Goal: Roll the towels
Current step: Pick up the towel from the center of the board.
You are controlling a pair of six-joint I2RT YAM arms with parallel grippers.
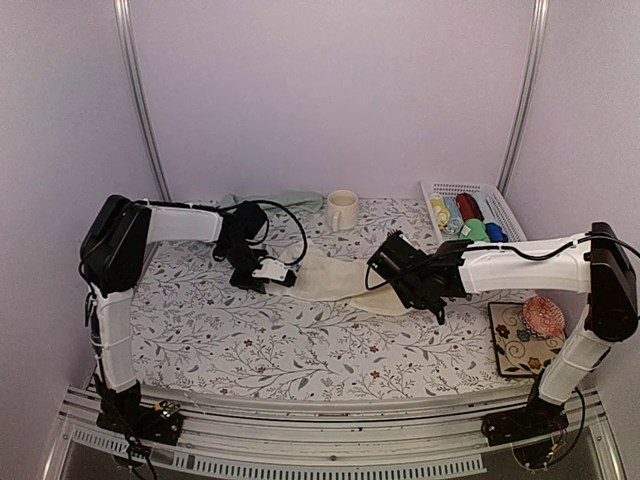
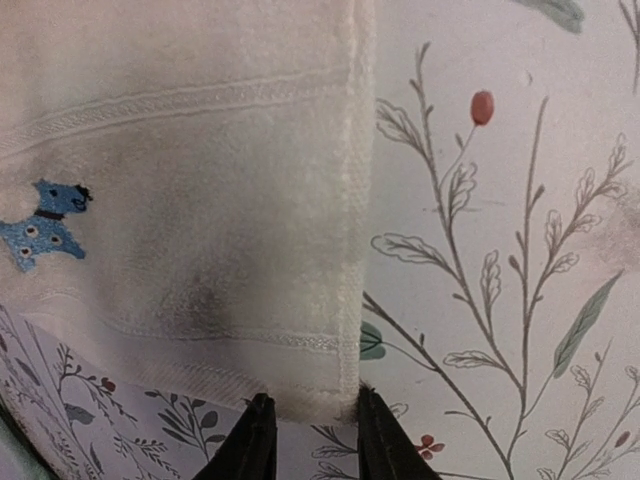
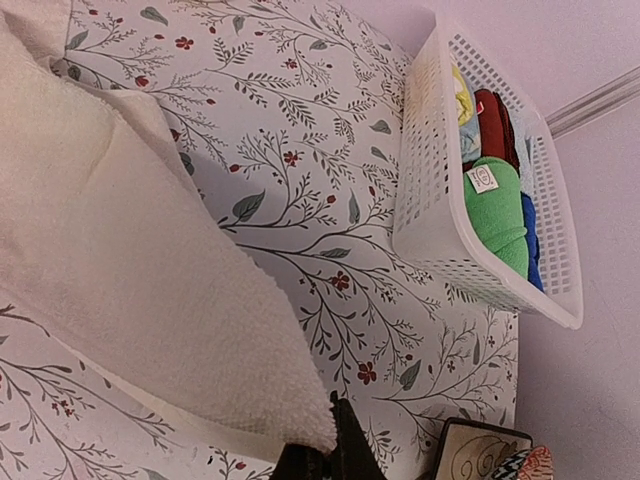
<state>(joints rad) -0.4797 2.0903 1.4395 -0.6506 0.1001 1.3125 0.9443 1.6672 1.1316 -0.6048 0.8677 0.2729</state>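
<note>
The cream towel (image 1: 335,278) lies partly folded on the flowered tablecloth between my two grippers. My left gripper (image 1: 283,274) is at its left end. In the left wrist view the towel's corner (image 2: 310,385) lies flat between the fingertips of the left gripper (image 2: 312,420), whose jaws stand apart on either side of it. A small blue dog mark (image 2: 45,225) shows on the cloth. My right gripper (image 1: 392,272) is at the towel's right end, and in the right wrist view the right gripper (image 3: 335,458) is shut on a corner of the cream towel (image 3: 130,290). The sage green towel (image 1: 275,200) lies crumpled at the back.
A cream mug (image 1: 341,210) stands at the back centre. A white slotted basket (image 1: 482,190) holding several rolled coloured cloths sits at the back right, its wall (image 3: 430,180) close to my right gripper. A patterned tile (image 1: 520,340) with a red-and-white object on it lies at the right edge.
</note>
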